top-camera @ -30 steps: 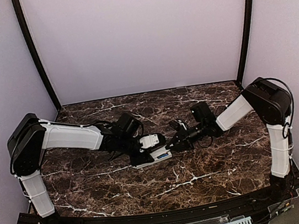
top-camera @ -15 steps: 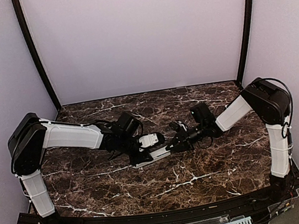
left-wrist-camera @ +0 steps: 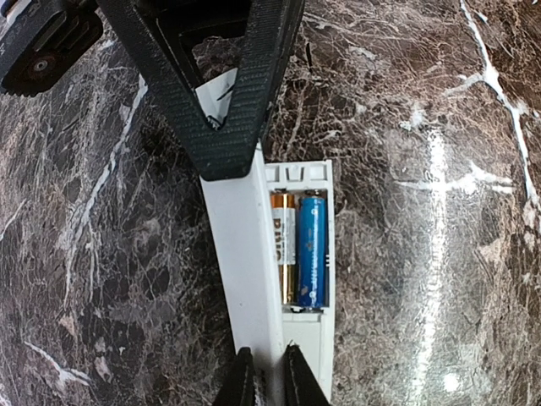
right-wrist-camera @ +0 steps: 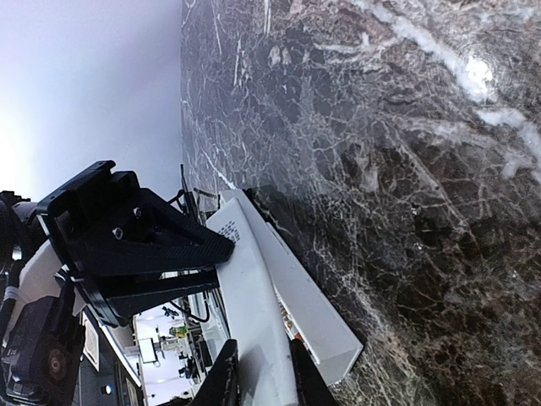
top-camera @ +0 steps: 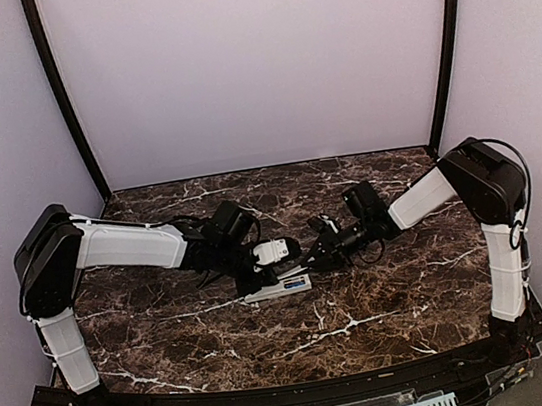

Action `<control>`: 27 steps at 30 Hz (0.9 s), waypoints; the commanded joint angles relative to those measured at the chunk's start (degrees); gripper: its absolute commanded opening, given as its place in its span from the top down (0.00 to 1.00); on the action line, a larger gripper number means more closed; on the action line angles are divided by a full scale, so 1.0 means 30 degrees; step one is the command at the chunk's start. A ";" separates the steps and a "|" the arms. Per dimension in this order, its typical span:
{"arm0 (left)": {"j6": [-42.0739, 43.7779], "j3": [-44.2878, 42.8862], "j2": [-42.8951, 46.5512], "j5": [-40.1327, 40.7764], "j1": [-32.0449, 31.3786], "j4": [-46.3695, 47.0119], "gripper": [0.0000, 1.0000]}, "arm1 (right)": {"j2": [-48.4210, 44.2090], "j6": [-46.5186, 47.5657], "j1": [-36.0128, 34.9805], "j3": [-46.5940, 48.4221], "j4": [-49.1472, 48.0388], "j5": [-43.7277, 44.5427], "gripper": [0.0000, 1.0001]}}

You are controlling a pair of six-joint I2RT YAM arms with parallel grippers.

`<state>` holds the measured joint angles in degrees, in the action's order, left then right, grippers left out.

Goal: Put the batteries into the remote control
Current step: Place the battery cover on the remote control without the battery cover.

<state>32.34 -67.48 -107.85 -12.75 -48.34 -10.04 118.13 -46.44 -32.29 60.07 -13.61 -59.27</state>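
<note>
The remote control (left-wrist-camera: 314,359) lies flat on the marble, a slim white bar (top-camera: 291,286) with its slot uncovered. In the slot sit two batteries side by side, a blue one (left-wrist-camera: 311,249) and a gold one (left-wrist-camera: 283,245). A thinner white strip (left-wrist-camera: 243,254) slants over the remote's left edge, one end raised. My left gripper (left-wrist-camera: 268,382) is shut on the strip's near end. My right gripper (right-wrist-camera: 262,379) holds the other end (right-wrist-camera: 249,304) between its fingers; those black fingers (left-wrist-camera: 245,101) show at the top of the left wrist view. The remote's side wall (right-wrist-camera: 325,326) lies just under the strip.
Dark veined marble (top-camera: 368,321) spreads all round the remote. Pale walls and two black posts (top-camera: 443,47) enclose the back. Both arms meet at mid-table, the left arm's white link (top-camera: 126,246) on one side and the right arm's (top-camera: 422,200) on the other.
My left gripper's jaws have closed onto the strip's end. Both wrists have shifted only slightly above the remote, which stays where it was.
</note>
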 commanded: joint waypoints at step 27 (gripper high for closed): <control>0.0060 0.1842 0.3031 0.0097 -0.0200 -0.1011 0.33 | -0.1155 -0.0616 -0.0268 -0.1620 -0.2830 -0.1123 1.00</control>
<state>33.56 -64.07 -102.37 -12.23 -48.77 -10.66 116.42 -47.13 -32.21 57.25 -17.56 -62.26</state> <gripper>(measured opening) 0.654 0.031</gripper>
